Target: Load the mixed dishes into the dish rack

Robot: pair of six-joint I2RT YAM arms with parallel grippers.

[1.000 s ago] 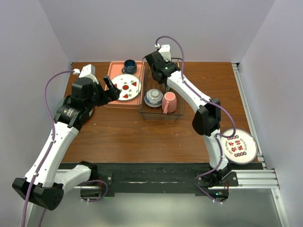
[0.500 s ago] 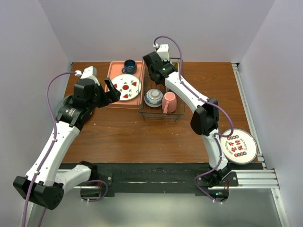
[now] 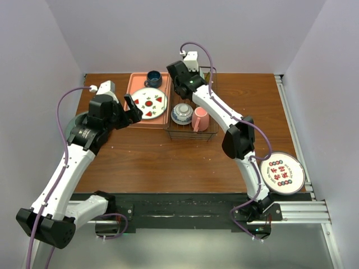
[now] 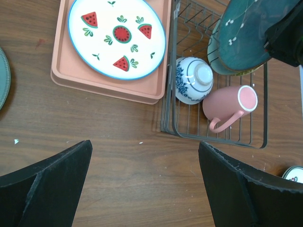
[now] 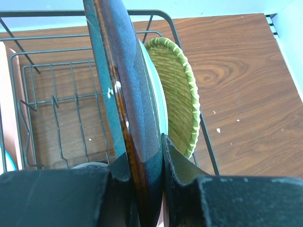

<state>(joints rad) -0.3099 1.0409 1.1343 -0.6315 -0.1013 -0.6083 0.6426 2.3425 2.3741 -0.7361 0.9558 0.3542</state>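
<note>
The right gripper (image 5: 144, 156), clamped on the dark teal plate (image 5: 135, 104), now sits farther toward the far left corner of the dish rack (image 4: 215, 137). The left arm (image 3: 84, 137) is a touch farther right, exposing more of the teal-grey plate (image 4: 3, 78) beneath it.

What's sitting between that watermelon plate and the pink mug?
The small blue-and-white bowl, inside the dish rack, lies between the watermelon plate and the pink mug. The left wrist view shows it best.
</note>
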